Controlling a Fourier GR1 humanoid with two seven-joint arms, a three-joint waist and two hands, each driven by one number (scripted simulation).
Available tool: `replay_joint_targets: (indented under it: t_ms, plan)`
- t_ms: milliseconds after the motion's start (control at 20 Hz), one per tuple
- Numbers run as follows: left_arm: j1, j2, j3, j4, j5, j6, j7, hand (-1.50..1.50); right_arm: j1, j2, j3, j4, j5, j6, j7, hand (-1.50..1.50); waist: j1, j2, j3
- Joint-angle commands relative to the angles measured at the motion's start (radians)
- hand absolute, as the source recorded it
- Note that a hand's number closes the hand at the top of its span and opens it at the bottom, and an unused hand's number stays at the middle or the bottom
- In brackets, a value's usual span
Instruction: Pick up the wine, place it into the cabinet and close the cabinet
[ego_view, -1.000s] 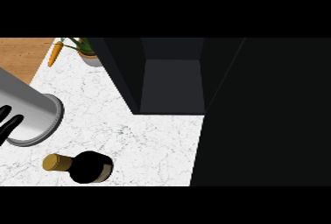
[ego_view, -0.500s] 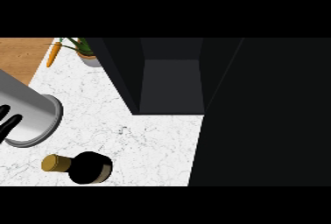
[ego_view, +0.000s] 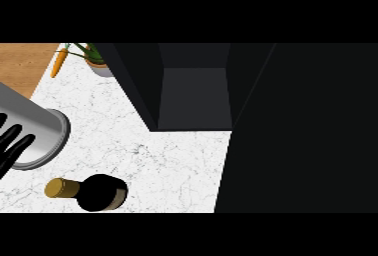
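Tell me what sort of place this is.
Probably a kitchen: a white marbled counter, an open dark cabinet, a wine bottle with a gold cap, and a potted plant at the back.

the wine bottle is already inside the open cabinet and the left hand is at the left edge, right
Not inside: the head view shows the wine bottle on the marble counter, outside the open cabinet. The left hand is at the left edge, as you say.

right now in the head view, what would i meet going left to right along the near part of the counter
left hand → wine bottle → cabinet
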Motion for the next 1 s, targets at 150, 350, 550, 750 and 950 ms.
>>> replay_joint_targets:
  t_ms: [150,350,550,750,950]
  plan:
    - [0.018,-0.029,0.014,0.129,-0.076,-0.123,-0.085,-1.5,0.042,-0.046,0.058,-0.159,0.136,-0.033,0.036,-1.5,-0.005,0.001,0.0]
    - [0.014,-0.092,-0.034,0.177,-0.186,-0.135,-0.142,-1.5,-0.013,-0.067,0.037,-0.202,0.117,-0.051,0.116,-1.5,-0.006,0.002,0.0]
    - [0.079,-0.129,-0.005,0.223,-0.254,-0.211,-0.251,-1.5,0.005,-0.077,0.088,-0.217,0.152,-0.086,0.119,-1.5,-0.005,-0.001,-0.001]
    - [0.101,-0.165,-0.018,0.257,-0.346,-0.227,-0.308,-1.5,-0.013,-0.099,0.083,-0.187,0.166,-0.101,0.099,-1.5,-0.004,-0.001,0.0]
    - [0.123,-0.173,-0.006,0.375,-0.415,-0.309,-0.424,-1.5,-0.047,-0.121,0.015,-0.185,0.082,-0.085,0.101,-1.5,0.002,0.002,0.001]
